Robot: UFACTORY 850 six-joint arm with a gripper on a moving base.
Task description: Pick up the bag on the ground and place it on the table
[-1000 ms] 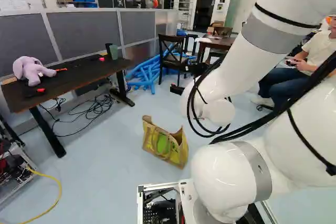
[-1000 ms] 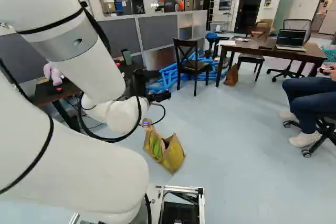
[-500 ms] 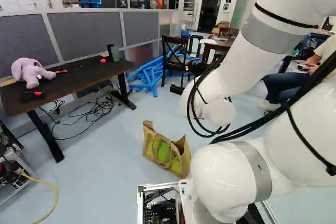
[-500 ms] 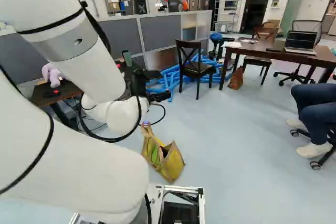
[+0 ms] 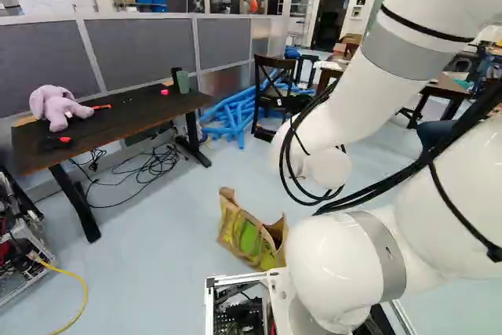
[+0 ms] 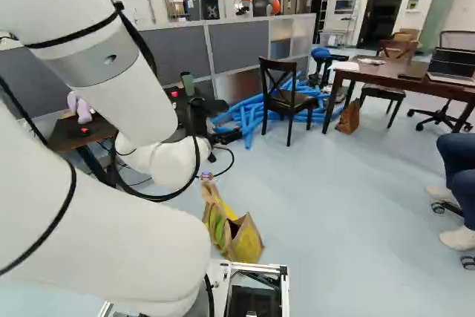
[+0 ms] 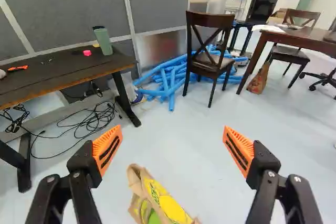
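While the left base view puts the bag (image 5: 248,238) on the floor (image 5: 157,249) near the base (image 5: 235,278), the right base view shows its mouth (image 6: 237,225) open, and the wrist view has the gripper (image 7: 173,127) spread and empty, so the approach seems in hand, calling for descent onto it.

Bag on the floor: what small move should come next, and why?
I'd likely tilt the gripper down toward the bag: in the wrist view its fingers stand wide open, aiming over the bag at the floor beyond, and only part of the bag shows.
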